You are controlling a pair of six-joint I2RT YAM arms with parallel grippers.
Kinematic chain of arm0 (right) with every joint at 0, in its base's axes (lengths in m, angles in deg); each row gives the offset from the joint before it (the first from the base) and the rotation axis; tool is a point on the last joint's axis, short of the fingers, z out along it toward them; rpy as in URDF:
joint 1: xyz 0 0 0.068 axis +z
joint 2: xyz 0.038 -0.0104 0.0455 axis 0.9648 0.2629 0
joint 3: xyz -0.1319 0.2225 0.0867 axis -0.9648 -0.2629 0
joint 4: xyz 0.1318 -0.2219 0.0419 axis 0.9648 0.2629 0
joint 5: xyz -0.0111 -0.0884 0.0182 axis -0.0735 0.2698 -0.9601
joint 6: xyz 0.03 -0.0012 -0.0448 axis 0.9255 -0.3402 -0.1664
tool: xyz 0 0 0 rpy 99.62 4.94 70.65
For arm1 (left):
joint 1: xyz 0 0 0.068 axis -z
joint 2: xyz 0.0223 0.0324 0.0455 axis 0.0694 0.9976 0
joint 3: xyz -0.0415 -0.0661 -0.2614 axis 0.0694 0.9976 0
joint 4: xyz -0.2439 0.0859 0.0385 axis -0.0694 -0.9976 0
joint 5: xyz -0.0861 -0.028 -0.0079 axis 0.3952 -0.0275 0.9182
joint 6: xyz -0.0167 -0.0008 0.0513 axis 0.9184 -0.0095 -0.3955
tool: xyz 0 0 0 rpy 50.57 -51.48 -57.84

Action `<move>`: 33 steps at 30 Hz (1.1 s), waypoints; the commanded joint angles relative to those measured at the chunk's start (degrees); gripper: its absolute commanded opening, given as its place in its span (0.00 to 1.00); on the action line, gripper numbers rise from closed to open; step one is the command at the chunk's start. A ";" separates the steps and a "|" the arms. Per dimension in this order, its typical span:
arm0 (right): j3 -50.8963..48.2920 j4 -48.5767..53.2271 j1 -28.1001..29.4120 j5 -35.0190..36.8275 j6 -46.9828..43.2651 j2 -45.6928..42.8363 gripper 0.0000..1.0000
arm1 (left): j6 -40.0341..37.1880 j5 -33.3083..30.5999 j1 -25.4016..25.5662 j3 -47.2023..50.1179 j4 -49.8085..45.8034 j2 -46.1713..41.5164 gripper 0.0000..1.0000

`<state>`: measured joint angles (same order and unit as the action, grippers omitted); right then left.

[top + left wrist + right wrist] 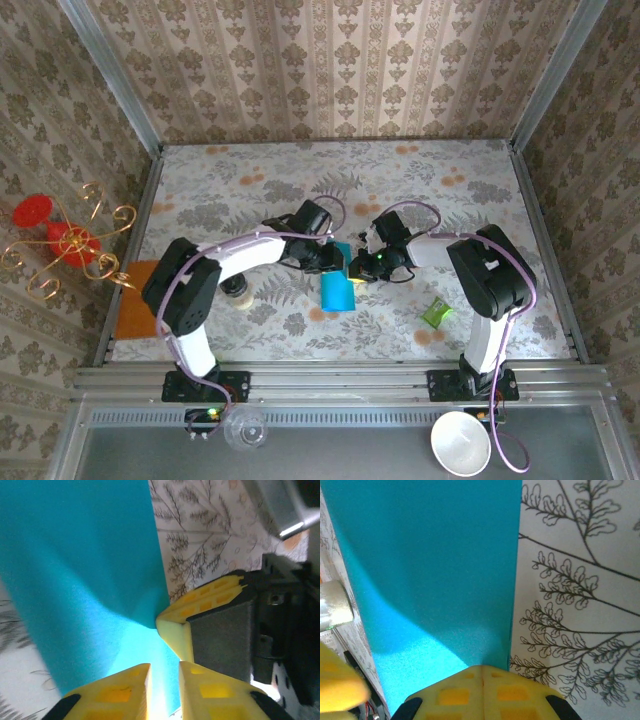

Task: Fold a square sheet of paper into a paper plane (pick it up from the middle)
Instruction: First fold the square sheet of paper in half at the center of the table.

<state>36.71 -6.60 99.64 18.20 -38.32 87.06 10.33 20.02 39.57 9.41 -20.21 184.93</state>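
The teal-blue square sheet of paper (337, 290) lies on the table's middle, between the two grippers. My right gripper (358, 266) is shut, its yellow fingertips (482, 669) pressed together on the sheet's (430, 570) right edge. In the left wrist view that same right gripper (167, 622) pinches the sheet (80, 565), which creases at the pinch. My left gripper (332, 262) is right beside it. Its two yellow fingers (125, 685) stand a narrow gap apart (165, 667), with the paper running across the gap. No paper plane shape shows.
A small green crumpled wrapper (435, 313) lies right of the sheet. An orange mat (133, 300) sits at the table's left edge, with a small round object (237, 291) under the left arm. A clear cup (245, 430) and a white bowl (460, 443) rest by the front rail.
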 commanded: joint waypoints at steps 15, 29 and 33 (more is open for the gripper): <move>-2.22 12.16 -0.32 11.62 -0.54 6.15 0.08 | -1.72 3.58 -1.48 -2.04 -2.91 6.30 0.11; -1.75 19.93 0.08 20.64 -1.40 8.25 0.06 | -9.97 5.94 -12.09 11.06 -0.31 3.49 0.10; -2.11 19.80 0.08 20.86 -1.09 7.92 0.06 | -11.42 6.37 -15.47 12.91 -1.07 -2.16 0.10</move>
<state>39.68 -0.83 99.88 19.64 -38.74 88.50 2.01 30.08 26.96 20.19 -15.91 186.13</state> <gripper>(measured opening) 0.066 0.103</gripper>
